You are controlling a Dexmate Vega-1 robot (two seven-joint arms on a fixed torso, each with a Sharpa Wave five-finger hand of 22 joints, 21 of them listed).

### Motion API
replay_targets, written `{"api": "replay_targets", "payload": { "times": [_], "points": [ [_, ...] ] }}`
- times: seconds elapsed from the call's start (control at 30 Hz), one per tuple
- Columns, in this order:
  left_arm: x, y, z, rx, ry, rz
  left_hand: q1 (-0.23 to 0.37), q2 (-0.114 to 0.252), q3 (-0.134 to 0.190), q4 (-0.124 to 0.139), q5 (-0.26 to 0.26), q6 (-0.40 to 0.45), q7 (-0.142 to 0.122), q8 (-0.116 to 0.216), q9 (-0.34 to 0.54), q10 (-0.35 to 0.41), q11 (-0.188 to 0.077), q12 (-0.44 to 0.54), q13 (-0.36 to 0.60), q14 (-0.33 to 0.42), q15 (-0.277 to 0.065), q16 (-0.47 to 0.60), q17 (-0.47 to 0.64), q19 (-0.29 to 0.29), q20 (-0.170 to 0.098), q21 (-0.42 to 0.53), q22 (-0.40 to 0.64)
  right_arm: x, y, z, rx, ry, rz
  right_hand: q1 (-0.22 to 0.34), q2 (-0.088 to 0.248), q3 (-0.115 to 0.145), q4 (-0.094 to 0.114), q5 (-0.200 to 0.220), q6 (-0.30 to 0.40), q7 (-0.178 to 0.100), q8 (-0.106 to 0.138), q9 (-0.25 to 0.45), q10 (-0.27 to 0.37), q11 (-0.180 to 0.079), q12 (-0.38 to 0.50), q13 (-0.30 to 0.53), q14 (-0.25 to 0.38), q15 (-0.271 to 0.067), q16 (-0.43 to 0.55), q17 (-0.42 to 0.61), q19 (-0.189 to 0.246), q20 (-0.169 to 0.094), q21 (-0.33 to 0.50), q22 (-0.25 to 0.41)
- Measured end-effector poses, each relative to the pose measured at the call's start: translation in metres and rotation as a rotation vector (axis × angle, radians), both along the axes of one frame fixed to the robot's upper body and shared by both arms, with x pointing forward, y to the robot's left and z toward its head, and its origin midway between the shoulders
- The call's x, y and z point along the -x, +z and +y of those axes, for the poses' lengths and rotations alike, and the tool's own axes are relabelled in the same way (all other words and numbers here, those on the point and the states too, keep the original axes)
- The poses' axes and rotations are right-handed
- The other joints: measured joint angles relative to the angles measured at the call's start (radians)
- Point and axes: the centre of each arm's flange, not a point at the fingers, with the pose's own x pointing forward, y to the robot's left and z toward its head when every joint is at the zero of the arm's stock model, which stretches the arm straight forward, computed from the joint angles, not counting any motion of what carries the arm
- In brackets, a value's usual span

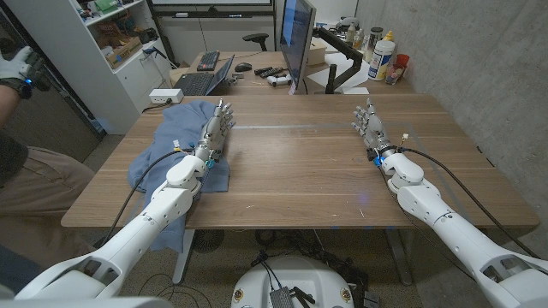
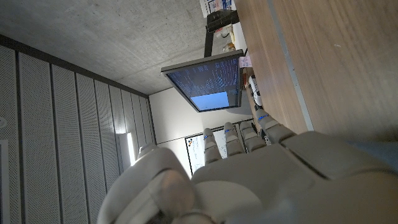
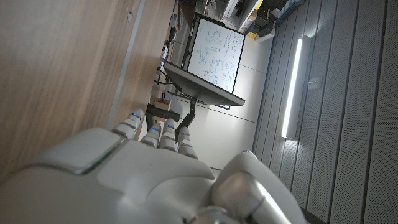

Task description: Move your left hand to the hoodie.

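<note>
A blue hoodie (image 1: 175, 141) lies crumpled on the left part of the wooden table (image 1: 300, 162), one edge hanging over the table's near edge. My left hand (image 1: 217, 128) is over the hoodie's right edge, fingers stretched out away from me and holding nothing; its wrist and forearm are held above the cloth. The left wrist view shows that hand's palm side with a sliver of blue cloth (image 2: 382, 148) beside it. My right hand (image 1: 370, 124) is held above the table's right part, fingers extended and apart, holding nothing. Its palm side appears in the right wrist view.
A monitor (image 1: 297, 38) on an arm stands at the far table edge, with a laptop (image 1: 204, 79), bottles (image 1: 383, 56) and small items on the desk behind. A person's gloved hand (image 1: 19, 70) and leg show at the left edge. A concrete wall runs along the right.
</note>
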Motion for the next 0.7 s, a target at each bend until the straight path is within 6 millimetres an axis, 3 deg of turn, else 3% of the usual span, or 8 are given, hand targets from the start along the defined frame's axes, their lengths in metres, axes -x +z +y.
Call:
{"api": "replay_targets", "payload": {
  "times": [0.7],
  "points": [
    [0.0028, 0.0035, -0.0024, -0.009, -0.001, -0.012, 0.0, 0.0, 0.0, 0.0, 0.0, 0.0, 0.0, 0.0, 0.0, 0.0, 0.0, 0.0, 0.0, 0.0, 0.0, 0.0, 0.0, 0.003, 0.003, 0.004, 0.0, 0.0044, -0.0014, -0.0016, -0.011, 0.004, -0.008, 0.0, 0.0, 0.0, 0.0, 0.0, 0.004, 0.004, 0.0, 0.0, 0.0, 0.0, 0.0, 0.0, 0.0, 0.0, 0.0, 0.0, 0.0, 0.0, 0.0, 0.0]
  ]
}}
